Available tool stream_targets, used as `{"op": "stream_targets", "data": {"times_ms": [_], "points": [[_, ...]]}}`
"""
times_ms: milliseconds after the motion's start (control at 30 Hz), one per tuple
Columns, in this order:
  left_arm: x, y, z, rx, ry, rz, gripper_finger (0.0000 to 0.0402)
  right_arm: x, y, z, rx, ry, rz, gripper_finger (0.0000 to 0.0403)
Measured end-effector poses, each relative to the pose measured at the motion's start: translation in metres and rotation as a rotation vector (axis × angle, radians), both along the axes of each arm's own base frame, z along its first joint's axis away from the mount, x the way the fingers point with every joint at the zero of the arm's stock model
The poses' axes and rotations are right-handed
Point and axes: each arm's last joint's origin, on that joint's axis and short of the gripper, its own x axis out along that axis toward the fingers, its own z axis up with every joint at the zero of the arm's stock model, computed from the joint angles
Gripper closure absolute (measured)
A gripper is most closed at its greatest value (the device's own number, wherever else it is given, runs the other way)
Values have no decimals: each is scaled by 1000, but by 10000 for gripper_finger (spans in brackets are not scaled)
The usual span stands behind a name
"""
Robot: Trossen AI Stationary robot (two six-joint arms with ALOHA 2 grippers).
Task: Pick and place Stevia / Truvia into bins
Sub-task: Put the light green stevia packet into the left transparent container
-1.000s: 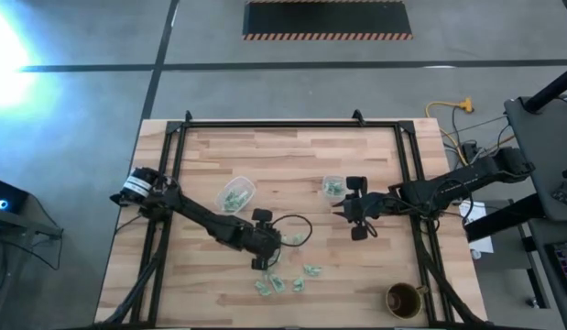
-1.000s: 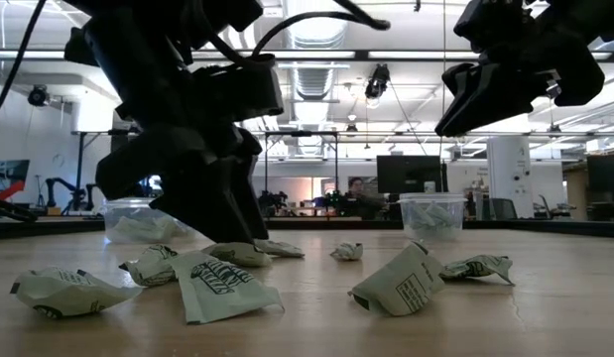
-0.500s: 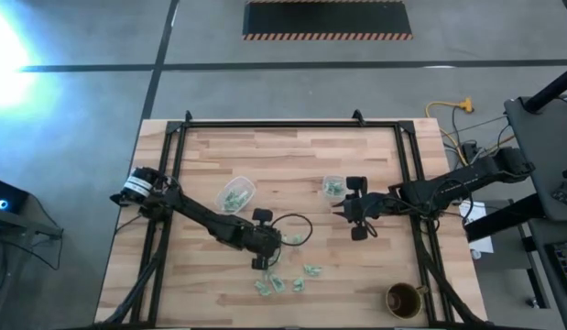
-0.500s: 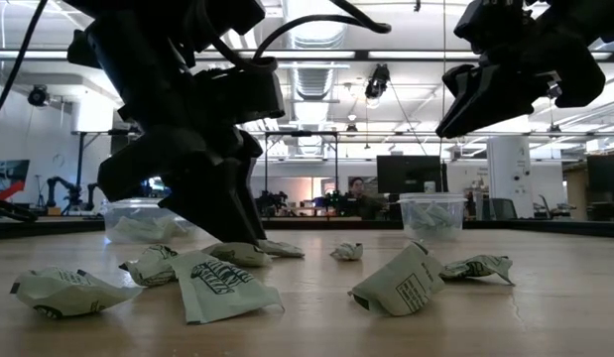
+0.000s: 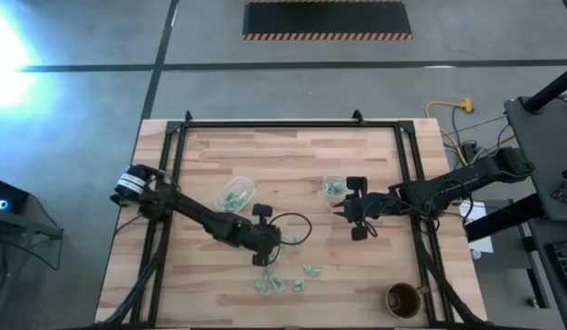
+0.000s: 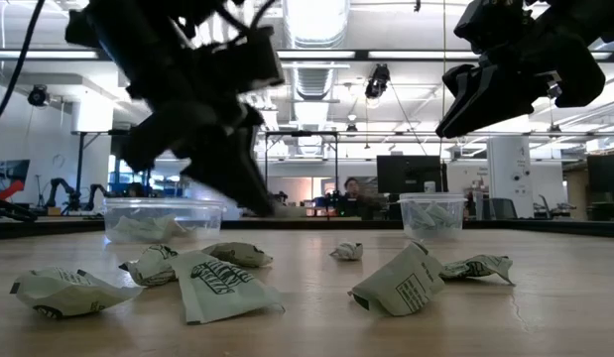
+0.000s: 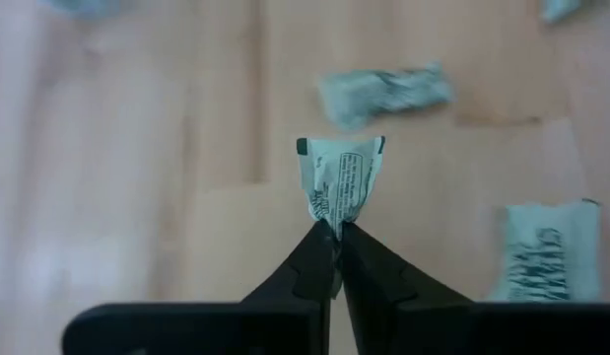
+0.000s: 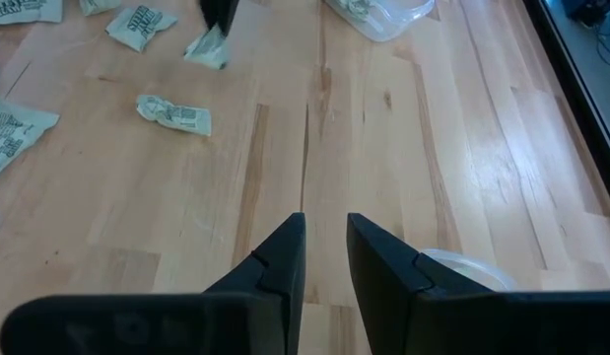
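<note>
The left gripper (image 7: 335, 233), open and down among the packets a second ago, is now closed on one packet (image 7: 340, 177) and lifted off the table. In the low view it sits higher, left of centre, and the larger bin (image 6: 164, 218) behind it is uncovered.

Bright overhead lighting, glare at high view's left edge, left arm (image 6: 187, 99) motion-blurred, left wrist view soft

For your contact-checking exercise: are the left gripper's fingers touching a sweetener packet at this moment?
Touching. The left wrist view shows the left gripper with its fingers pinched shut on the lower corner of one packet, lifted clear of the wooden table.
</note>
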Motion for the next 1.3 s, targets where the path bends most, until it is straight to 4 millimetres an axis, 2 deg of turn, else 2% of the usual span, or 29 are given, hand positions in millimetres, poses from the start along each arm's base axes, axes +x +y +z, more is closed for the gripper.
{"op": "stream_targets", "data": {"times_ms": [167,333,500,700,833,1100,1300], "points": [[-11,7,26,77,-38,39,399,0,0,0,1,-4,0,335],[-33,18,49,204,0,114,400,0,0,0,3,-7,-1,335],[-55,29,64,303,21,242,400,1,0,0,5,-11,-3,335],[-79,39,73,277,52,408,400,0,0,-1,4,-8,-3,335],[-90,43,65,257,76,494,400,0,0,-1,4,-8,-3,335],[-106,49,34,310,164,495,400,1,0,0,3,-28,2,335],[-110,50,29,290,152,538,400,1,0,-1,3,-28,2,335]]}}
